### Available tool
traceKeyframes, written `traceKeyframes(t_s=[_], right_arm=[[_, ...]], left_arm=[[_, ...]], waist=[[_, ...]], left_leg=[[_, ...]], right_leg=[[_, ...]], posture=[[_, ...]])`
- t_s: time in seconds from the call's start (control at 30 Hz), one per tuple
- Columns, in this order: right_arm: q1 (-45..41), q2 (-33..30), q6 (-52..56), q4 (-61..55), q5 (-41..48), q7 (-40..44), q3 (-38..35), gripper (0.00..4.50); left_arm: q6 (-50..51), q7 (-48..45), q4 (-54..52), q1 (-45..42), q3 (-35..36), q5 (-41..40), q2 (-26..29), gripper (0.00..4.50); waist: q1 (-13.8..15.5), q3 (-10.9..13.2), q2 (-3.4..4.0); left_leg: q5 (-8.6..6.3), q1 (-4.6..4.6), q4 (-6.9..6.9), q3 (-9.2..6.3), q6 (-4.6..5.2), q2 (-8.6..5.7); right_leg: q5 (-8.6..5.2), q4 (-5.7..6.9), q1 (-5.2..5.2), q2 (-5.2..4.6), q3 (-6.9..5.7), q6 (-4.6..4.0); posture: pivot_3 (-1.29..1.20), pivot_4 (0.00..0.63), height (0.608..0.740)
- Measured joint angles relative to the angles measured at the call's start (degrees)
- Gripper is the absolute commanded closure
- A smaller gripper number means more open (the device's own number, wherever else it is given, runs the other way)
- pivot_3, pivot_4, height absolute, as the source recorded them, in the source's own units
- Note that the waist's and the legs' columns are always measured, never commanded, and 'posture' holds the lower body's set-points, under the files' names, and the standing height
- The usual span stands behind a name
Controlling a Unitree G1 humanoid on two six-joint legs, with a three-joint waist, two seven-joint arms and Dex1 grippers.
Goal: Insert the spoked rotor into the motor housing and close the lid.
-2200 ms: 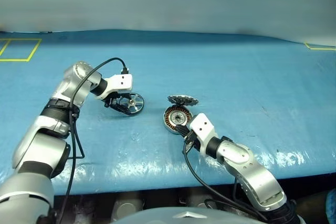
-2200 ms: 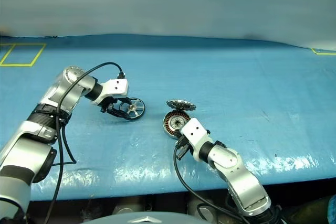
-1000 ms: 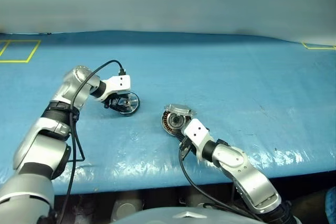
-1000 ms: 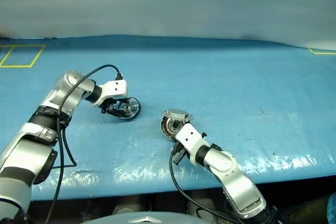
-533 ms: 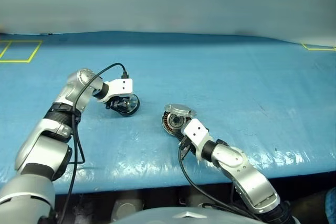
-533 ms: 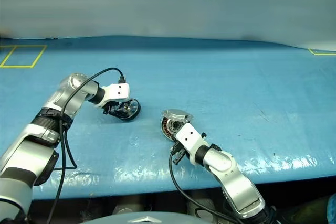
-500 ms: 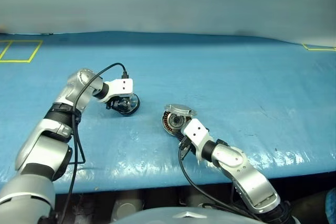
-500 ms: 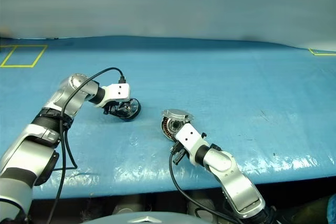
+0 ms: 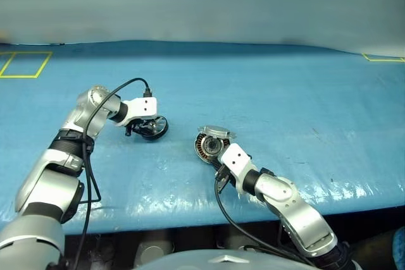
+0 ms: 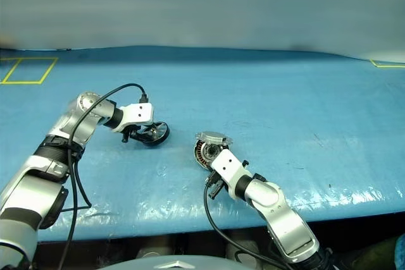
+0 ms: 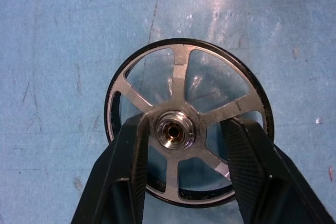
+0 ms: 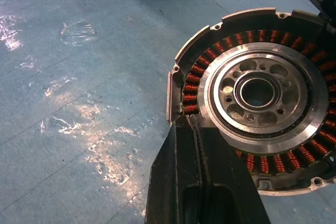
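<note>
The spoked rotor, a dark ring with silver spokes and hub, lies on the blue sheet left of centre. My left gripper is closed on the hub. The motor housing, with copper windings inside, sits near the middle. The lid leans tilted on the housing's far edge. My right gripper is shut, with its tips at the housing's near rim.
A blue sheet covers the table, wrinkled and shiny near the front edge. A yellow tape square marks the far left and a yellow corner the far right. Black cables loop from both wrists.
The rotor stood tilted up two seconds ago and now lies flatter. My left gripper has settled lower over it. The right arm and the housing have shifted a little.
</note>
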Motion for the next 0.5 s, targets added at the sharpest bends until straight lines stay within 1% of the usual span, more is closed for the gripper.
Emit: traceKeyframes(t_s=[0.1,0.17,0.33,0.4,0.5], right_arm=[[0.55,0.39,-0.06,-0.12,1.30,0.11,-0.86,4.50],[2.30,0.65,-0.16,-1.30,3.23,0.43,-3.07,4.50],[6.50,-0.46,-0.34,-6.89,7.99,2.23,-8.74,4.50],[8.38,-1.20,-0.35,-8.93,9.59,2.49,-11.17,4.50],[9.53,-1.58,-0.17,-10.67,11.41,2.38,-13.77,4.50]], left_arm=[[-0.45,-0.94,-2.66,2.65,2.21,-2.76,0.50,2.72],[0.73,-2.24,-6.56,5.97,4.17,-6.74,0.46,2.72],[9.62,-5.07,-21.19,13.42,9.01,-18.52,0.78,2.72],[11.71,-4.41,-26.68,15.53,10.51,-20.88,1.79,2.72],[14.02,-3.00,-30.88,17.92,11.34,-22.94,1.96,2.72]], waist=[[0.00,0.00,0.00],[0.10,0.01,0.00],[0.14,0.09,-0.10],[0.10,0.10,-0.08],[0.06,0.11,-0.06]], left_leg=[[-0.01,-0.03,0.00,0.00,0.01,0.04],[-0.03,-0.10,-0.01,-0.05,0.05,0.10],[-0.06,-0.25,0.00,-0.08,0.10,0.08],[-0.06,-0.19,-0.01,-0.07,0.09,0.08],[-0.01,-0.10,-0.01,-0.07,0.01,0.08]], right_leg=[[0.00,-0.01,-0.03,-0.04,0.01,-0.01],[0.11,-0.01,-0.07,-0.11,0.01,-0.18],[0.17,-0.10,-0.13,-0.15,0.00,-0.15],[0.06,-0.09,-0.11,-0.13,0.00,-0.05],[-0.03,-0.06,-0.06,-0.09,0.00,0.05]], posture=[[0.00,0.150,0.740],[0.00,0.150,0.740],[0.00,0.150,0.740],[0.00,0.150,0.740],[0.00,0.150,0.740]])
